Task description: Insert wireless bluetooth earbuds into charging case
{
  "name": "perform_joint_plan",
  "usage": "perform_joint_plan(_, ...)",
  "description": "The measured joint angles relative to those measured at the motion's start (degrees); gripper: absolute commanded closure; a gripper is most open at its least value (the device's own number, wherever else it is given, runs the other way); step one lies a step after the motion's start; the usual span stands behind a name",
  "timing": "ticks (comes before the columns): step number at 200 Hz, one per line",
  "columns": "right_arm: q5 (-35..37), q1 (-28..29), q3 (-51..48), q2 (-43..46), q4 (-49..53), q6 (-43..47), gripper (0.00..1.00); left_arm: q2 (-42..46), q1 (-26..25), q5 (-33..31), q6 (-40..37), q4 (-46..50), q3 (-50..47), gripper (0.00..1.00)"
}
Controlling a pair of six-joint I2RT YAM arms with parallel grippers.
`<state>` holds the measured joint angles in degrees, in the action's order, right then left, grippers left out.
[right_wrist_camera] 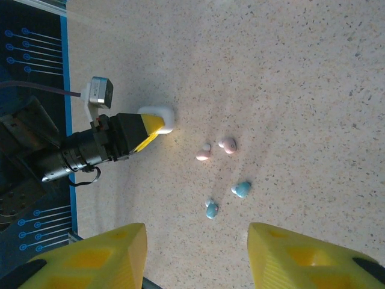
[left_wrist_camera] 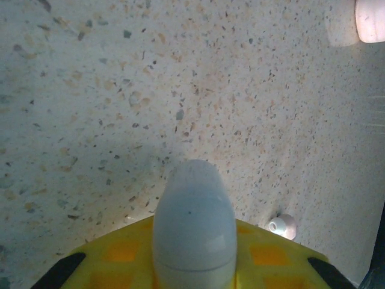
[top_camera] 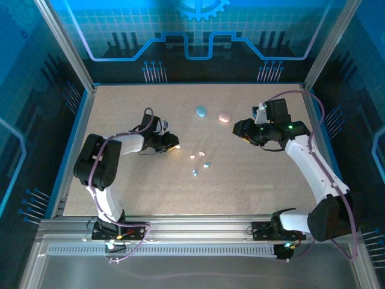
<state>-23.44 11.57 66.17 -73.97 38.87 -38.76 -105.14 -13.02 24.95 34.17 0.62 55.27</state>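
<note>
The left pincer [top_camera: 169, 144] is clamped on the white case [left_wrist_camera: 194, 223], low over the surface [left_wrist_camera: 120, 90], with the earbuds [right_wrist_camera: 228, 145] lying loose just beyond that case, between it and the right pincer [right_wrist_camera: 197, 238], whose jaws stand apart and empty. I judge this the case-placing step: next the right pincer must close precisely on one tiny bud near the case, whose lid looks shut.
</note>
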Motion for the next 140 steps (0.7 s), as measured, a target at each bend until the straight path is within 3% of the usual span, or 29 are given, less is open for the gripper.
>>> perform_joint_plan(81,0.0,0.9,-0.2,-2.6,-0.4,-0.3,0.51,0.2,1.2,-4.2,-2.8,4.0,0.5,0.53)
perform_joint_plan(140,0.6,2.6,1.6,-7.3,0.0,0.9,0.5,5.7,1.9,-12.8,-5.9,10.4,1.0,0.39)
